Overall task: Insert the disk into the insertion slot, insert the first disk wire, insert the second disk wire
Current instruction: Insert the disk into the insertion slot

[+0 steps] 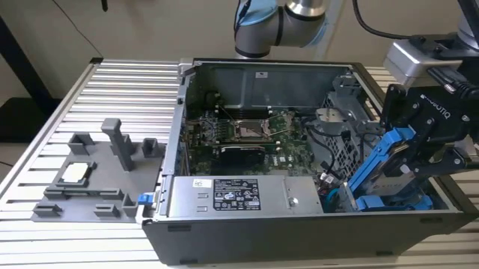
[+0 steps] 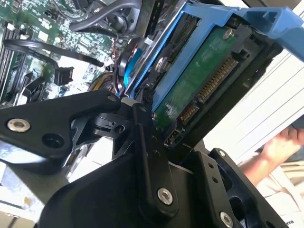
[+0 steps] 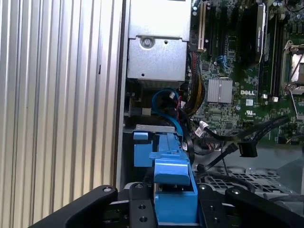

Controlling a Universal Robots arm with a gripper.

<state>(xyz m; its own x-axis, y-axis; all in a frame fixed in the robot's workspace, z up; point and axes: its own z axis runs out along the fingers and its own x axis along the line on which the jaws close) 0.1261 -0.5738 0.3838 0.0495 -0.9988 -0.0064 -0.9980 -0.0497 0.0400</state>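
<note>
Robotics lab, with a test table set up for computer assembly.

A ribbed aluminium table (image 1: 112,78) built of slotted profiles carries an open desktop computer case (image 1: 299,241) lying on its side with the motherboard (image 1: 247,129) bare. Beside the case, on the exterior view's left, sits a grey jig (image 1: 90,174) of moulded part holders. An industrial robot arm (image 1: 281,25) stands behind the case, and its black tool (image 1: 423,159) grips the disk (image 1: 382,174) in its blue frame. Behind is a plain beige wall (image 1: 150,28). In the second wrist view a person's hand (image 2: 285,145) shows beyond the table.
</note>
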